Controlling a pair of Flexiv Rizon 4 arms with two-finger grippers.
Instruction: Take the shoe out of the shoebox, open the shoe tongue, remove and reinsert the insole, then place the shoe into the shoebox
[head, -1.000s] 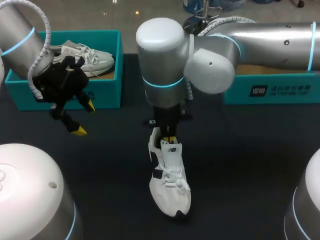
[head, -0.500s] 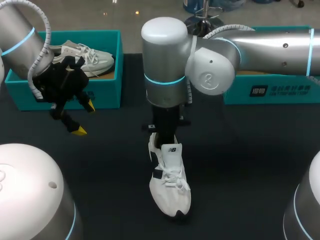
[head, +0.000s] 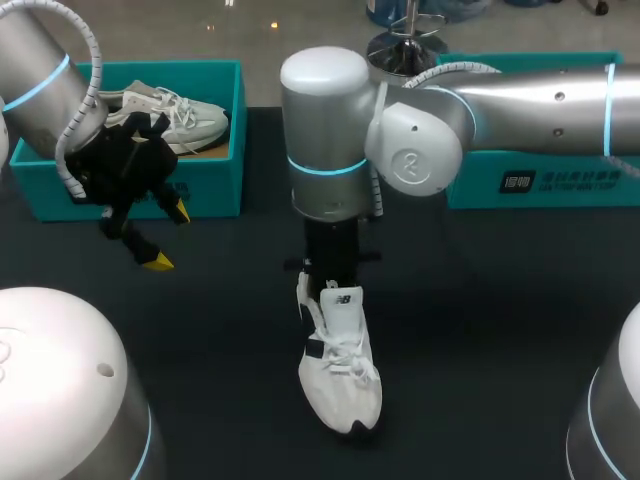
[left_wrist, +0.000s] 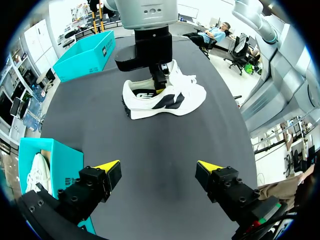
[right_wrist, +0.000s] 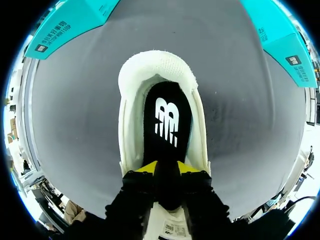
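A white shoe (head: 340, 370) lies on the dark table in the middle, toe towards me, its tongue (head: 343, 305) pulled up. My right arm reaches in from the right, and its gripper (head: 328, 285) points down into the shoe's opening. In the right wrist view the black insole (right_wrist: 167, 115) lies flat inside the shoe (right_wrist: 160, 62). The right gripper (right_wrist: 166, 167) has its yellow tips slightly apart over the insole's front part, near the tongue. My left gripper (head: 168, 236) hangs open and empty above the table at the left, well clear of the shoe (left_wrist: 170, 97).
A teal shoebox (head: 215, 190) at the back left holds another pale shoe (head: 170, 115). A second teal shoebox (head: 560, 180) stands at the back right, partly behind my right arm. My robot's white bases fill the near corners.
My right arm's wrist has shifted slightly, and its yellow tips, seen at the shoe's opening a second ago, are now hidden behind the tongue. Shoe and left arm have not moved.
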